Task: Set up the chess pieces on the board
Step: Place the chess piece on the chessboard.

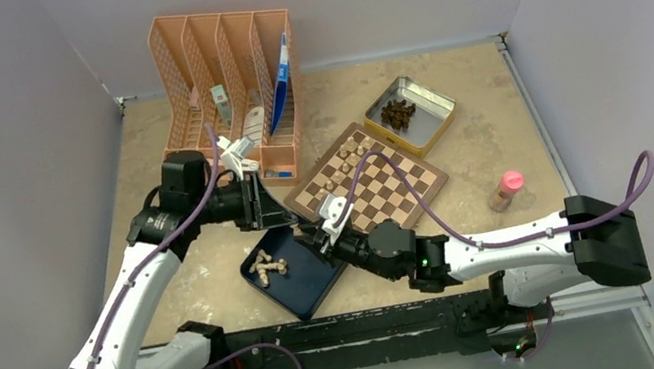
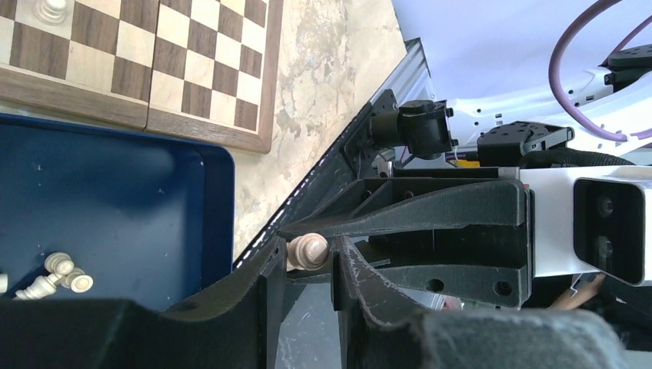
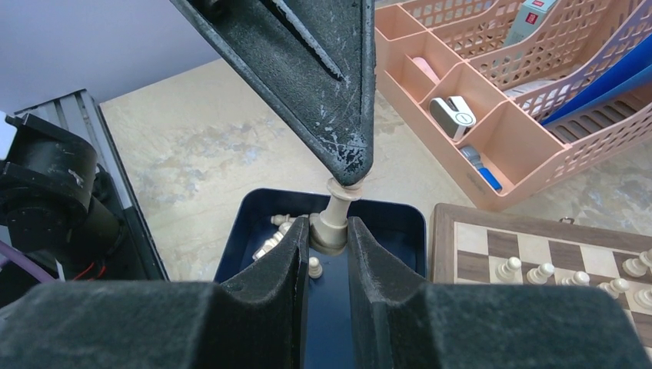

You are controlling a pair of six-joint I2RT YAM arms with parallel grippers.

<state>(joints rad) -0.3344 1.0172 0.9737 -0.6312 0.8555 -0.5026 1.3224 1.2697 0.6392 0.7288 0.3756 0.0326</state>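
Looking down from overhead, the left pincer point(image 1: 294, 221) and right pincer point(image 1: 315, 237) meet tip to tip over the edge of the dark blue square tray point(image 1: 306, 288), on the side facing the checked wooden chessboard point(image 1: 425, 177). A small heap of pale beige wooden chess pieces point(image 1: 267, 267) lies in that tray, and more stand along the board's far side point(image 1: 344, 161). On the left wrist camera, there it is: the round head of one pale chess piece point(image 2: 307, 252) sits between the left pincer's black fingers point(image 2: 265, 280). They stand close on either side of it, but whether they actually press it I cannot tell. Tray and board lie off to the left on the mottled beige worktop point(image 2: 330, 100). On the right wrist camera, the right pincer is clamped firmly on that piece's base point(image 3: 330, 234), holding it upright above the tray. One finger point(image 3: 323, 92) of the left pincer reaches down to touch its head. A row of pieces point(image 3: 538, 270) stands on the board at the right.
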